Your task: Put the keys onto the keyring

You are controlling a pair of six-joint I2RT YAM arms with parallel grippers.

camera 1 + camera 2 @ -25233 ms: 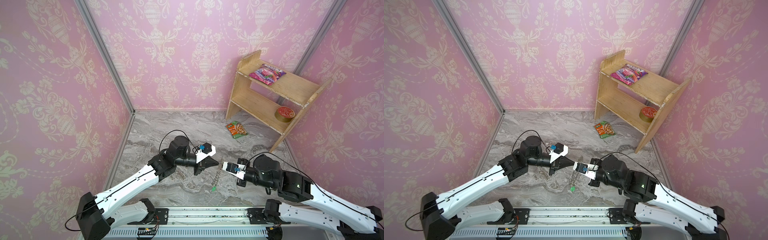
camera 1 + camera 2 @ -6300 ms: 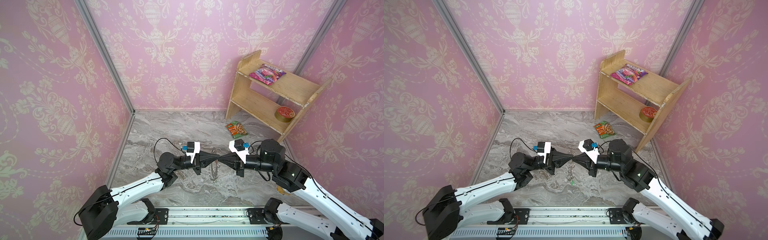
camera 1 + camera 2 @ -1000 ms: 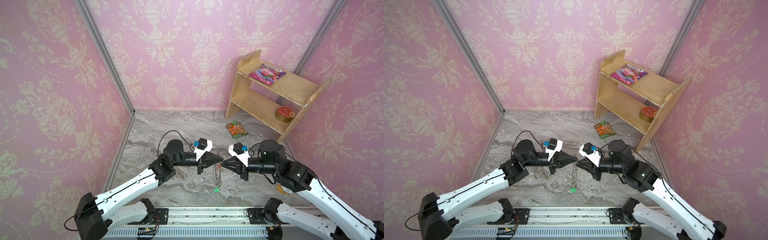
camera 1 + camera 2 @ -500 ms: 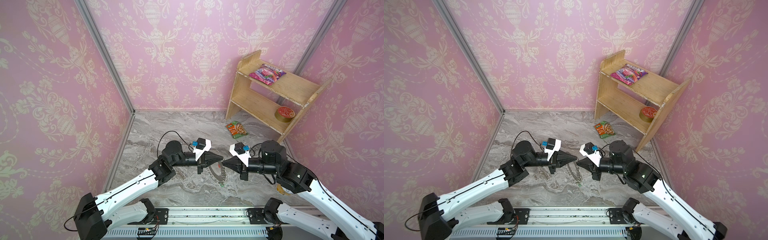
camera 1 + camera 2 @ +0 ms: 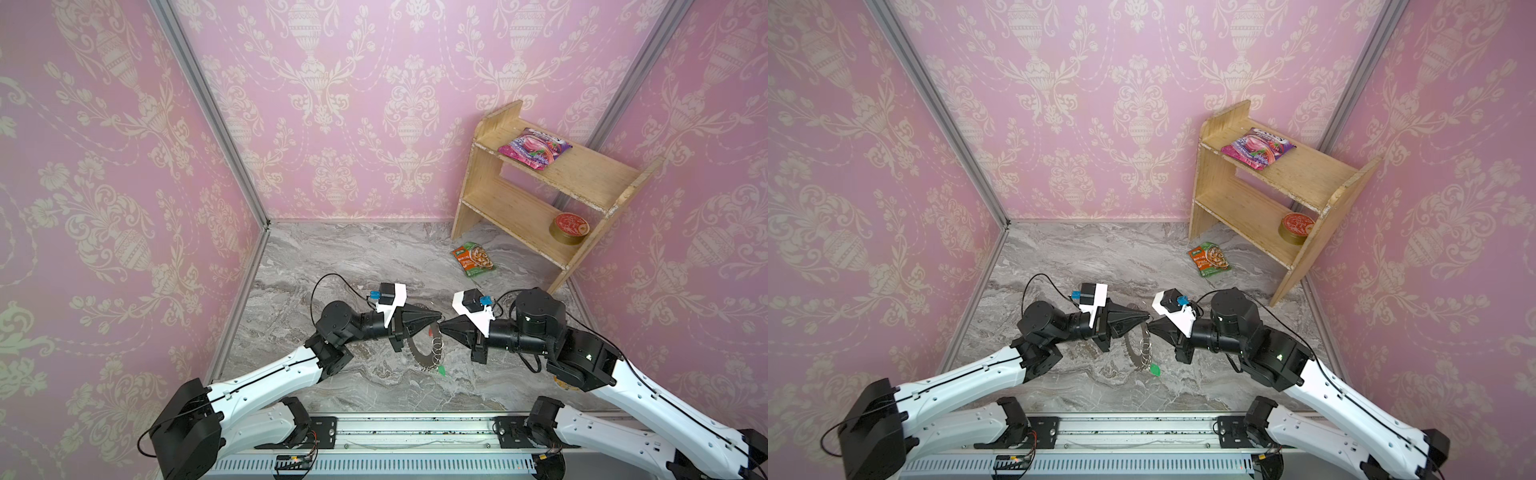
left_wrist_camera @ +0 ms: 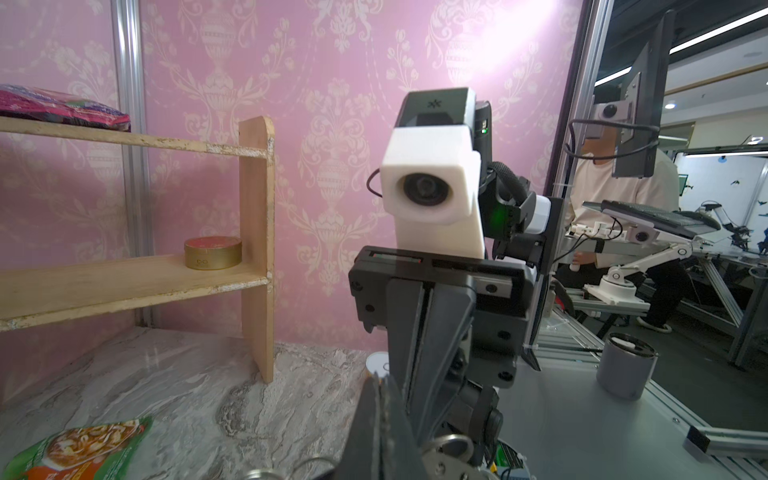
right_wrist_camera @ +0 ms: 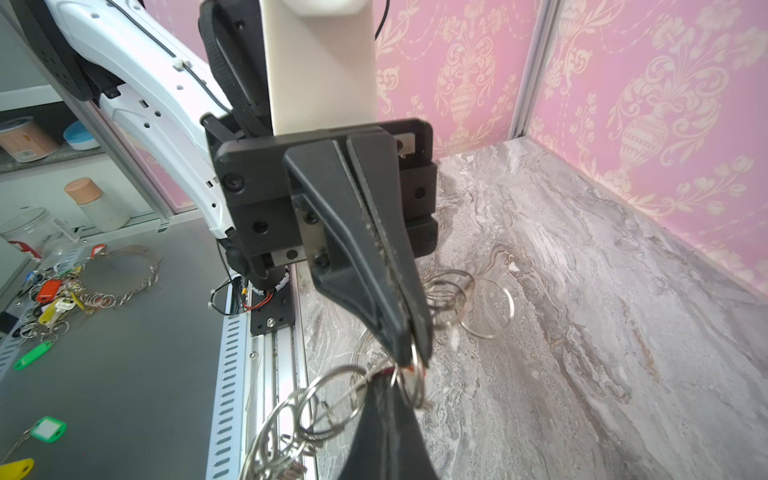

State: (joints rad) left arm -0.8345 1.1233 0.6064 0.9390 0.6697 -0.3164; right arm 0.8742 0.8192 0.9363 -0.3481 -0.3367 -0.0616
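Left hand (image 5: 437, 323) and right hand (image 5: 444, 328) both clenched, tip to tip over counter (image 5: 353, 257). Left pinches a keyring (image 5: 415, 353) loop (image 7: 415, 376); right's hold unclear. Keyring hangs just under tips toward 6 o'clock, in an open arc, long axis 12–6, green key (image 5: 441, 370) lowest.

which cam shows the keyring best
A top view: the keyring shows as a grey arc with loops and a green tag. Right wrist shows several loops up close; left wrist only parts of a few.
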